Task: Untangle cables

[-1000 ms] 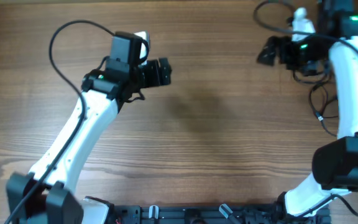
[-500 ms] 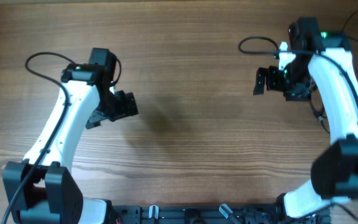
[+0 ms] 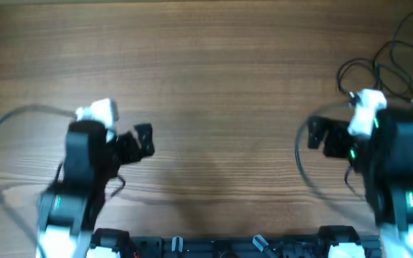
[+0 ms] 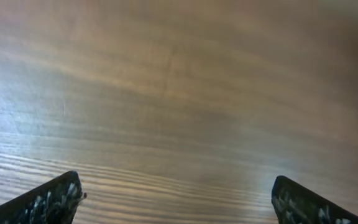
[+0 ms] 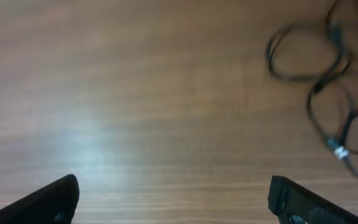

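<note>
The right gripper (image 3: 323, 140) hangs above the wood with its jaws spread wide and nothing between them. The left gripper (image 3: 136, 140) is spread and empty as well.

The cables (image 5: 320, 87) lie ahead of the right gripper and off to its right, past its fingertips, in loose overlapping loops. One silver-tipped plug (image 5: 339, 151) shows among them. They are well apart from the left gripper, which has only bare board in front of it.

I think the main risk is at the crossings. Jaws this wide, coming down where loops overlap, could catch two strands at once and pull the snarl tighter. The cords are thin and lie flat, so a shallow pinch might slip off. The right arm's own thicker wiring (image 3: 297, 154) bows out just beside the gripper and could snag. Part of the bundle runs out of view to the right, so its ends are hidden.

The table (image 3: 214, 72) is brown wood grain with a soft sheen. A black rail (image 3: 214, 247) lines the edge at the arms' bases, and nothing of the room shows.
</note>
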Available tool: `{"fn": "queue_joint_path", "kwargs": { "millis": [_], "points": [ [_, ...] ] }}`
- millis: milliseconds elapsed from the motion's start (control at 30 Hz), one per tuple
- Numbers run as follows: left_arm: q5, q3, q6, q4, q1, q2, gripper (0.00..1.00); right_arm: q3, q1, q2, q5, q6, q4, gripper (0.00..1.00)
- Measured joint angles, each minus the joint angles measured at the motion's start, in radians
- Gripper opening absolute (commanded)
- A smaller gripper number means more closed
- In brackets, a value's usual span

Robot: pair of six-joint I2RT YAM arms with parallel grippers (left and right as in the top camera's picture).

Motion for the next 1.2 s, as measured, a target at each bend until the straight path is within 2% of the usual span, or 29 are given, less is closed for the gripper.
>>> {"fn": "queue_joint_path", "kwargs": {
  "millis": [100,300,733,1000,1200],
  "points": [
    [0.0,-0.032,-0.007,-0.025,0.0,-0.15,1.0,-0.005,0.0,-0.123,0.0,0.003,0.001,1.0],
    [0.0,-0.037,-0.011,-0.099,0.0,-0.294,1.0,-0.005,0.0,-0.193,0.001,0.003,0.0,1.0],
    [0.0,-0.043,-0.012,-0.254,0.0,-0.309,1.0,-0.006,0.0,-0.192,0.003,0.003,0.0,1.0],
    [0.0,-0.043,-0.012,-0.267,0.0,-0.309,1.0,-0.008,0.0,-0.206,0.019,0.002,-0.006,1.0],
    [0.0,-0.043,-0.012,-0.267,0.0,-0.309,1.0,-0.048,0.0,-0.291,0.03,-0.012,0.144,1.0]
  ]
}}
